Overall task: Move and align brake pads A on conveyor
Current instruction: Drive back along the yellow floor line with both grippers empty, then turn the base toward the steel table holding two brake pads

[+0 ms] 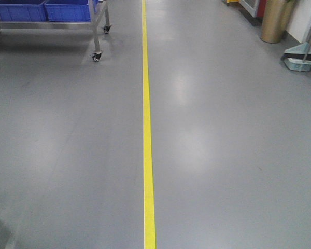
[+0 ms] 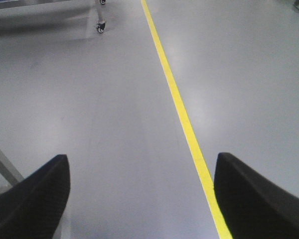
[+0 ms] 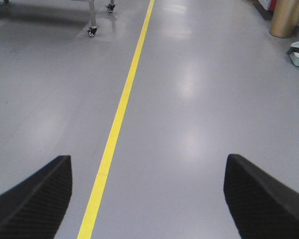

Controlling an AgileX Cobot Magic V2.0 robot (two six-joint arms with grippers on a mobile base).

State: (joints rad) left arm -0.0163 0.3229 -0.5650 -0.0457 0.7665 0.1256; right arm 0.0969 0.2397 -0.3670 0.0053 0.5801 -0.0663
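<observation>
No brake pads A and no conveyor show in any view; both are out of view. My left gripper [image 2: 142,164] is open, its two black fingers wide apart over bare grey floor, with nothing between them. My right gripper [image 3: 147,164] is open as well, holding nothing, also above the floor. Neither gripper shows in the front view.
A yellow floor line [image 1: 147,124] runs straight ahead over glossy grey floor [image 1: 223,155]. A steel cart on castors [image 1: 97,56] carrying blue bins [image 1: 41,10] stands at the far left. A gold cylinder [image 1: 274,21] and a dustpan [image 1: 300,57] stand at the far right.
</observation>
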